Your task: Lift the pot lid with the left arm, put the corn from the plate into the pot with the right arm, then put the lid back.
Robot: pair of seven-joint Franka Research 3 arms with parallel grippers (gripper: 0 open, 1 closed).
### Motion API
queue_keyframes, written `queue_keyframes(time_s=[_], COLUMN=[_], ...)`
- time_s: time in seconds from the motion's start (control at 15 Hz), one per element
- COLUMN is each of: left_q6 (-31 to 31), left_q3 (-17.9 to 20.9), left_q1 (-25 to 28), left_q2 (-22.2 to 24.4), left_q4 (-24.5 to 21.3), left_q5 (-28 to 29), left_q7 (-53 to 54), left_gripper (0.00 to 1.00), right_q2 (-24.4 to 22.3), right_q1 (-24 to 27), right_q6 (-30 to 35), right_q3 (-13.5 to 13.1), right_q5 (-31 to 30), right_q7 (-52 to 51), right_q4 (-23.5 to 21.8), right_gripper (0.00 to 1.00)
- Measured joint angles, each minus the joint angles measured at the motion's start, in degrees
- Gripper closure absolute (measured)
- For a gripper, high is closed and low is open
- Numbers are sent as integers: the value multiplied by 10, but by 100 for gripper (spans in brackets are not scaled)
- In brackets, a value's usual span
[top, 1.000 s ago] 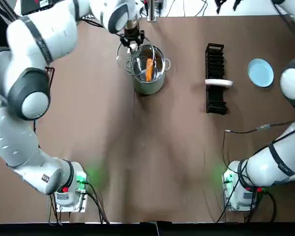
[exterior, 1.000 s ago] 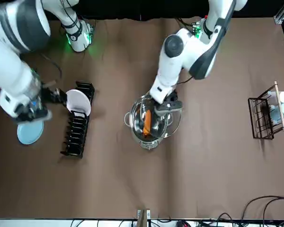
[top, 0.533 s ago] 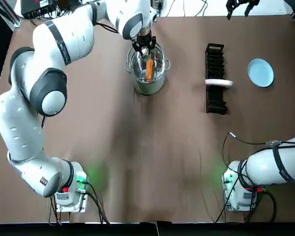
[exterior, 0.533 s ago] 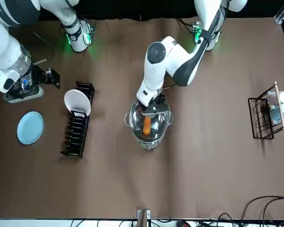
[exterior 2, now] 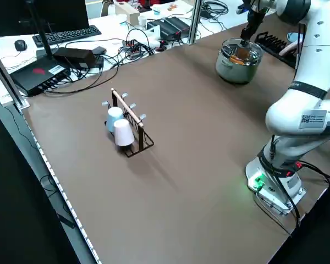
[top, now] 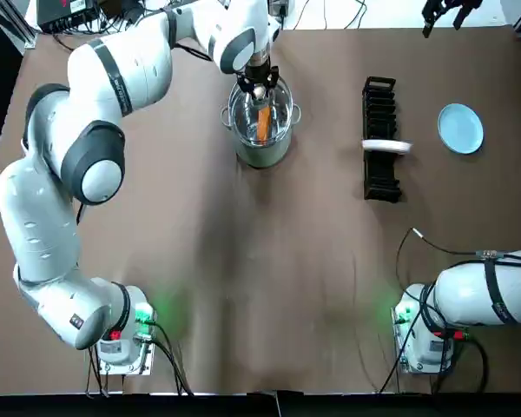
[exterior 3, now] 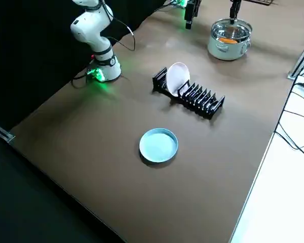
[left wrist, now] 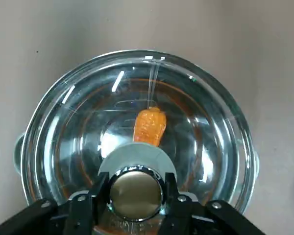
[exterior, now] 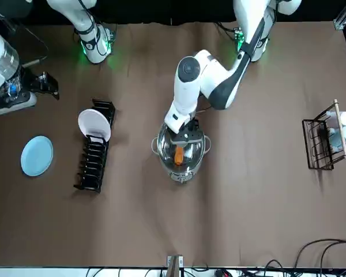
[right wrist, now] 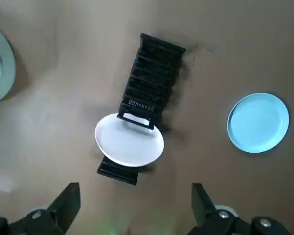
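Lid (left wrist: 73, 132) has shifted in from overhanging the pot (top: 262, 152) and now sits centred on it. The left gripper (left wrist: 135, 193) is clamped on the knob (left wrist: 135, 192), probably to seat the lid squarely. Corn (top: 262, 120) lies inside, right under that gripper. The right gripper (right wrist: 134, 198), fingers spread, hangs well off beyond the rack (top: 380, 139).

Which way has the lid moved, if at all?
Yes. In the top view the lid, in the left gripper, shifted toward the dish rack, from overhanging the left of the pot to centred over it.

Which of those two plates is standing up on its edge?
The white plate, propped upright in the black rack; the blue plate lies flat on the table.
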State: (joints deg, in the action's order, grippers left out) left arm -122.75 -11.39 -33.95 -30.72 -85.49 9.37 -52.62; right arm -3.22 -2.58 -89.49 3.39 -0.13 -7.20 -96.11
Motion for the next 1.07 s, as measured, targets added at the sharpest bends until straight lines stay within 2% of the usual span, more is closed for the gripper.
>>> queue_keyframes(time_s=[0.4,1.07], left_q6=[-8,-3], left_q3=[19,18], left_q1=[-15,-23], left_q2=[-8,-8], left_q4=[1,1], left_q5=[0,0], left_q7=[0,-5], left_gripper=[50,50], right_q2=[-29,-31], right_q1=[11,21], right_q6=[-19,-23], right_q3=[0,0], right_q5=[0,1], right_q7=[2,21], right_q4=[-41,-47], right_gripper=[0,0])
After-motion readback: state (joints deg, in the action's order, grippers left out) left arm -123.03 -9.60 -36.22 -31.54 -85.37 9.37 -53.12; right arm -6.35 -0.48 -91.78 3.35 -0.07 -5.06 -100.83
